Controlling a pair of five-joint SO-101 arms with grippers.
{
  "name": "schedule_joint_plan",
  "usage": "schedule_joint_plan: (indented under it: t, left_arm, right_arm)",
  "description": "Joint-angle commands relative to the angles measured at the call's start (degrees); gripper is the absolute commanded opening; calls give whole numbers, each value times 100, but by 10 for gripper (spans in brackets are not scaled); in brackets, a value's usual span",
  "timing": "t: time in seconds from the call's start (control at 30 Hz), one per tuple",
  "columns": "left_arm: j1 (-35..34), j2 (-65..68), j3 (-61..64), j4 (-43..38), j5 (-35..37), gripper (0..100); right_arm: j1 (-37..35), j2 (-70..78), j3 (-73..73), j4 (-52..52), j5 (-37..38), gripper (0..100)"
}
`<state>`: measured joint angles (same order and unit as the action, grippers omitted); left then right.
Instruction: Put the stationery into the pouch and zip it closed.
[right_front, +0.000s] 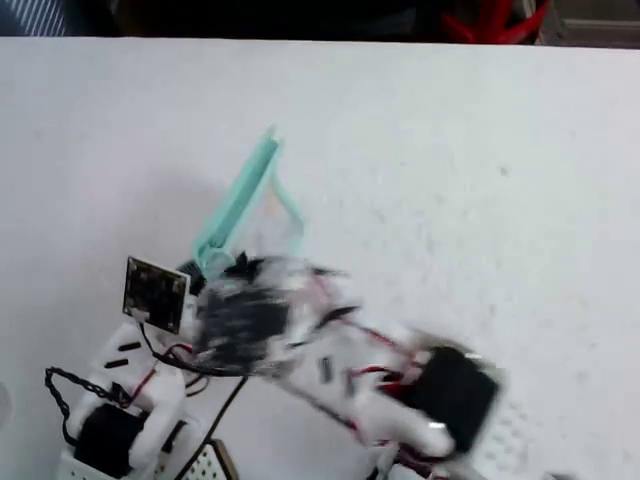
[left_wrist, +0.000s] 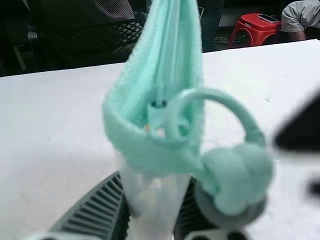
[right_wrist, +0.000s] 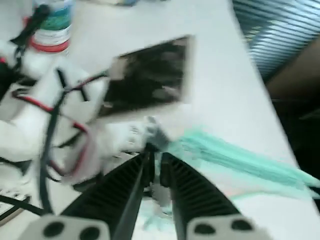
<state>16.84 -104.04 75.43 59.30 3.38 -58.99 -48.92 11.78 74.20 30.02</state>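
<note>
Mint pouch (left_wrist: 150, 95) in left end effector (left_wrist: 152, 192)

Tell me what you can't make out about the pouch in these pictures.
- Pouch contents: left wrist view, its own folded fabric hides the inside.
- Whether it is zipped: high view, the blurred right arm covers its near end.
- What the right pincer touches: right wrist view, blurred.
</note>
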Motion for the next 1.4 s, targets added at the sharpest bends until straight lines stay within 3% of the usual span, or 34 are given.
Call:
schedule_joint_plan:
  t: [0.0,0.1,0.2,0.27,0.37,0.5,0.9,1.2,1.37]
  left_arm:
    - [-22,-48,-88,-123,-26,20]
    - [-22,-48,-88,-123,-26,20]
    - [-22,-48,-88,-123,-26,20]
    - [-22,-48,-88,-123,-26,20]
    - [-22,-48,-88,-123,-26,20]
    - [-22,-48,26,-167,-26,20]
    - [-22,-48,26,-167,-35,20]
    - [-75,-48,202,-589,-9,20]
    - [-48,-48,431,-932,-26,20]
  right_arm:
    - [224,-541,-431,198,413,185]
    - [268,-787,-484,66,651,194]
    - [426,-549,-273,-690,264,0]
    - [585,-259,-70,-1156,-79,66]
    - [620,347,-9,-1437,-255,11]
    - [620,1042,-18,-1437,-281,18]
    - [-119,840,-35,-479,-255,19]
    - [1499,-136,-510,-462,-308,25]
    - [2721,-769,0,-365,-914,25]
